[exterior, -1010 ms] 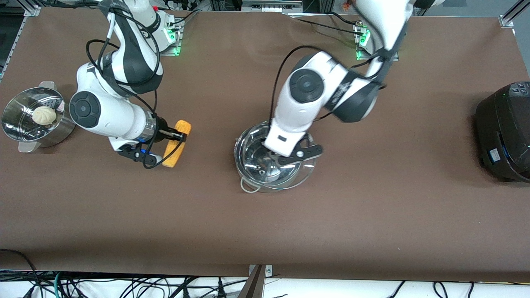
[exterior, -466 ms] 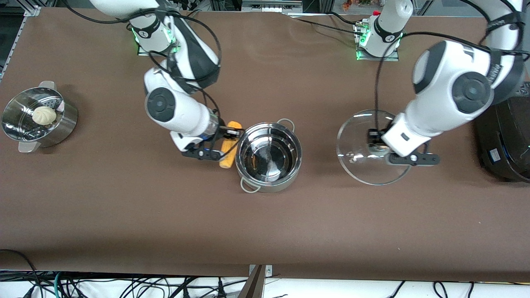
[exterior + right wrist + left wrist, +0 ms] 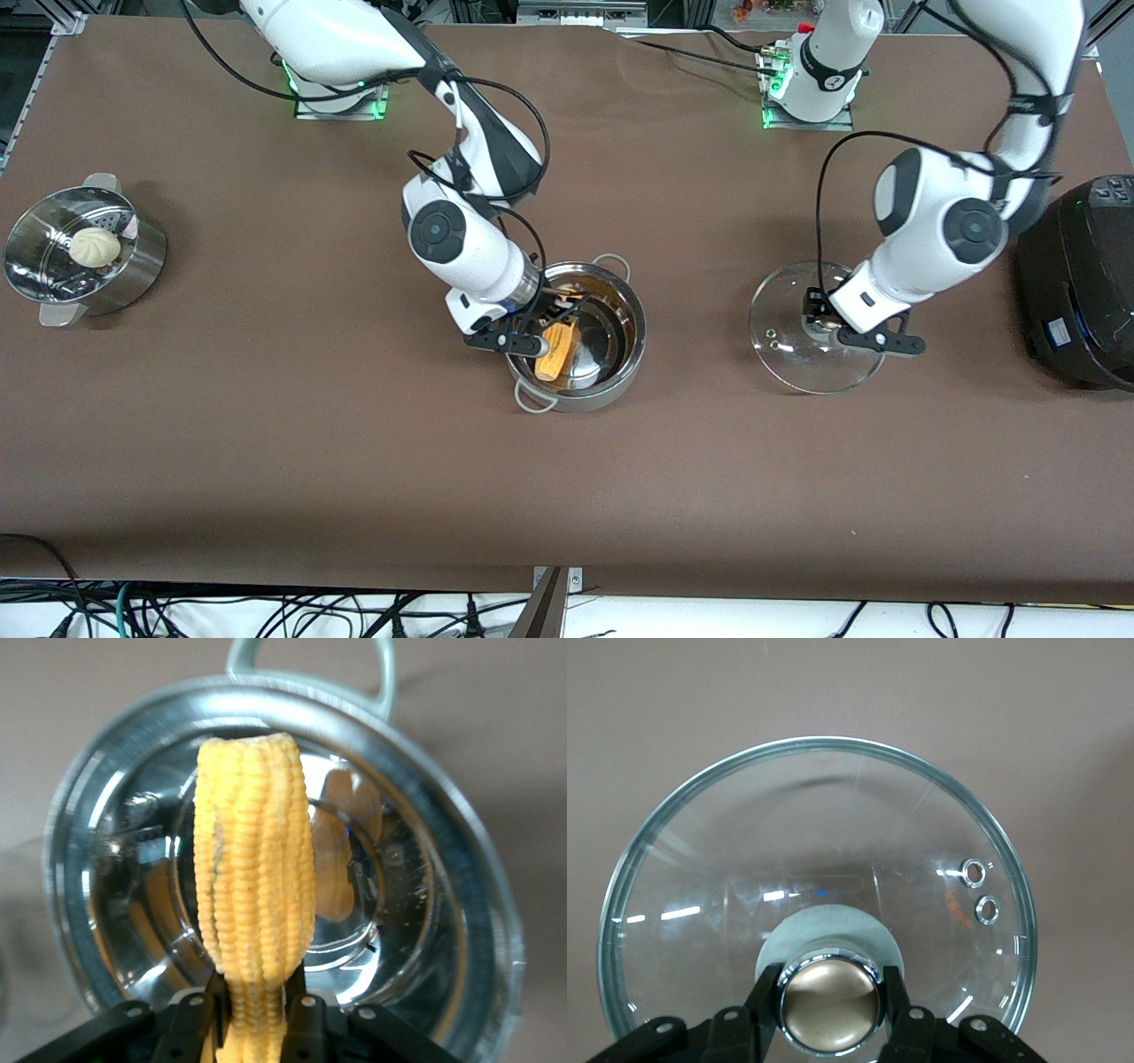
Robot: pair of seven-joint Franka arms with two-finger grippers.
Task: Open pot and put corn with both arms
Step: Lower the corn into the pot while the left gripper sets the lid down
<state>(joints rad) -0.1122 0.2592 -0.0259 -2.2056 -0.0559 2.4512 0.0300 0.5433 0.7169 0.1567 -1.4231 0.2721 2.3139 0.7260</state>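
Observation:
The steel pot (image 3: 620, 354) stands open mid-table; it also shows in the right wrist view (image 3: 461, 904). My right gripper (image 3: 554, 312) is shut on the yellow corn cob (image 3: 558, 350) and holds it over the pot's inside; in the right wrist view the corn (image 3: 255, 886) hangs above the pot's bottom. My left gripper (image 3: 828, 323) is shut on the tan knob (image 3: 830, 1005) of the glass lid (image 3: 797, 359), which is low over or on the table toward the left arm's end. The lid (image 3: 815, 842) fills the left wrist view.
A perforated steamer basket (image 3: 133, 275) with a white bun (image 3: 95, 246) stands at the right arm's end. A big black cooker (image 3: 1076, 283) stands at the left arm's end, close to the lid.
My right gripper carried the corn from beside the pot to over its inside. My left gripper brought the lid lower, and well over from above the pot toward the cooker.

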